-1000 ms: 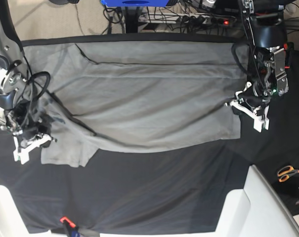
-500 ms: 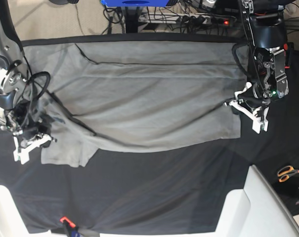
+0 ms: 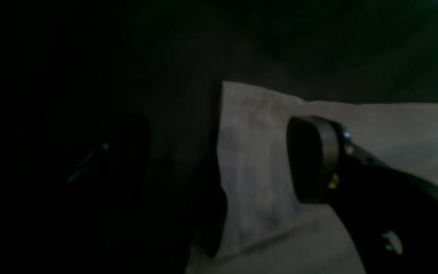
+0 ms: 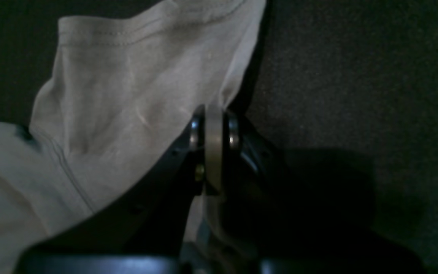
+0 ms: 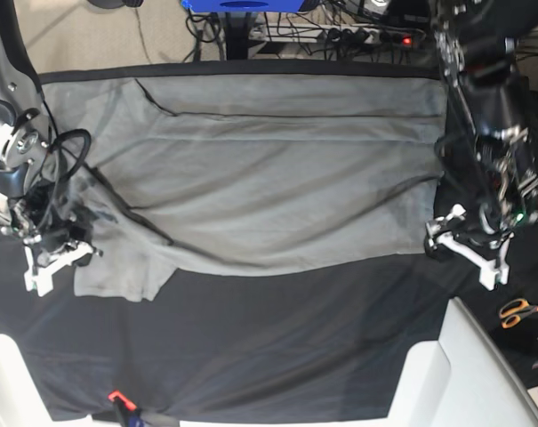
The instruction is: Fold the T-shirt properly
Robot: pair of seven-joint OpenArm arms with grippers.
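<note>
A large black cloth (image 5: 277, 347) covers the work surface. Beyond its far edge, tangled cables (image 5: 340, 36) and a power strip with a red light (image 5: 395, 39) sit beside something blue (image 5: 242, 5). Orange-handled scissors (image 5: 520, 310) lie at its right side.

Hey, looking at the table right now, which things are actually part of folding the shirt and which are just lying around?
Part of the job:
- T-shirt, spread out
- right gripper, shut on the sleeve edge
- left gripper, open at the hem corner
- black cloth underneath

Just lying about:
- orange-handled scissors
- power strip and cables beyond the table
</note>
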